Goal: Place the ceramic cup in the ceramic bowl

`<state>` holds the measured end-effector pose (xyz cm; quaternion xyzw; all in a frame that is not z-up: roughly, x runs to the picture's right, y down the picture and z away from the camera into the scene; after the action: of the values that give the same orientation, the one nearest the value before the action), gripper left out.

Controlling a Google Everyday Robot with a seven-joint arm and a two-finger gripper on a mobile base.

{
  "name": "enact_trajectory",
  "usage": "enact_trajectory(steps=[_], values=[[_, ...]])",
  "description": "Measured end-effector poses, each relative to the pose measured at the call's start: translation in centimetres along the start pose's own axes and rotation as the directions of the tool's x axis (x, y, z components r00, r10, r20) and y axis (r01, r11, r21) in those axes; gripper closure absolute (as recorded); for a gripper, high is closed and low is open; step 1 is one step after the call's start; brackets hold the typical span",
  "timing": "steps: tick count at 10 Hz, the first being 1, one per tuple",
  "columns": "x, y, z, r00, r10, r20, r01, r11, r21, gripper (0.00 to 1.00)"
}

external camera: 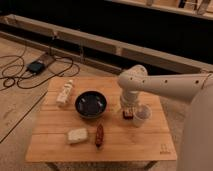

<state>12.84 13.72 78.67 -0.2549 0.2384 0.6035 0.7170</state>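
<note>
The white ceramic cup (pixel 141 115) stands upright on the right side of the wooden table (pixel 60 145). The dark blue-black ceramic bowl (pixel 90 104) sits near the table's middle, left of the cup and apart from it. My gripper (pixel 129 111) hangs down from the white arm (pixel 165 86), just left of the cup and above a small dark object (pixel 128 114) beside it. The gripper is close to the cup's left side; I cannot tell if it touches.
A cream bottle (pixel 65 93) lies at the table's left back. A pale rectangular block (pixel 77 135) and a reddish-brown oblong item (pixel 99 135) lie at the front. Cables and a power unit (pixel 36 66) lie on the floor at left.
</note>
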Motion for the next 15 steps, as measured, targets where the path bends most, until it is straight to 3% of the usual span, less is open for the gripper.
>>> enact_trajectory(steps=[3,5,6,9,10,11,12,15], values=[[0.3,0.0,1.8,1.0,0.008,-0.012,-0.008,1.0,0.016,0.2],[0.4,0.2,2.6,1.0,0.011,-0.021,-0.01,1.0,0.012,0.26],[0.3,0.3,2.8,1.0,0.025,-0.017,-0.025,1.0,0.003,0.51],[0.0,-0.2,1.4,0.999,0.032,-0.007,-0.032,0.999,0.014,0.8],[-0.2,-0.6,0.6,1.0,0.019,-0.001,-0.019,0.999,0.036,0.91],[-0.4,-0.9,0.0,1.0,0.012,0.0,-0.012,0.999,0.052,0.97],[-1.1,-1.4,-1.3,1.0,-0.012,0.011,0.011,0.996,0.092,1.0],[-3.7,-0.5,-4.9,0.994,-0.097,0.047,0.088,0.982,0.17,1.0]])
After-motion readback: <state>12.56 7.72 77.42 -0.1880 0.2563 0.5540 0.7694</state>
